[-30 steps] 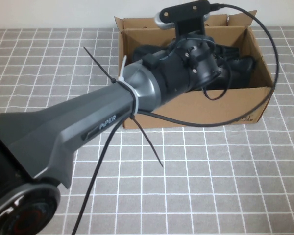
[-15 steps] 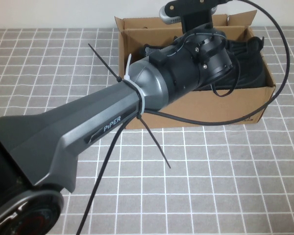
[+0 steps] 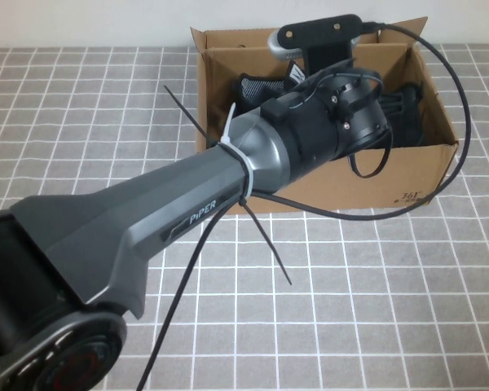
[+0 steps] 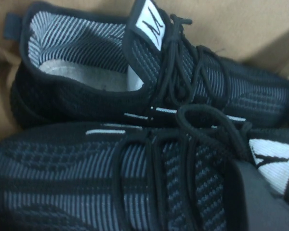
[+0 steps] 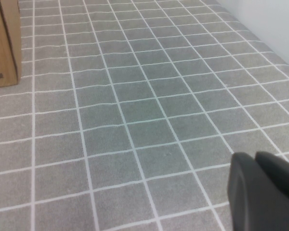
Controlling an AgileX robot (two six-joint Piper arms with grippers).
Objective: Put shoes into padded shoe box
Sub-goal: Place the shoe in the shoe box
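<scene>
Both black mesh shoes lie side by side inside the brown padded shoe box (image 3: 367,175). In the left wrist view one shoe (image 4: 86,96) shows its grey-white lining and the other shoe (image 4: 86,183) lies beside it, toes pointing opposite ways. In the high view, parts of the shoes (image 3: 257,85) show past the left arm's wrist (image 3: 342,114), which hides the left gripper. My left gripper (image 4: 274,185) hovers nearly shut just above the nearer shoe's tongue, holding nothing. My right gripper (image 5: 257,161) is shut and empty above the tiled surface, away from the box (image 5: 5,43).
Grey tiled surface (image 3: 375,309) spreads all round the box. The left arm's black cable (image 3: 440,187) loops over the box's front right corner. A white wall runs behind the box. The box flaps (image 3: 228,37) stand upright.
The left wrist has shifted to the right over the box and lowered slightly. More of the shoes and the box's print now show. The right arm has not moved.
</scene>
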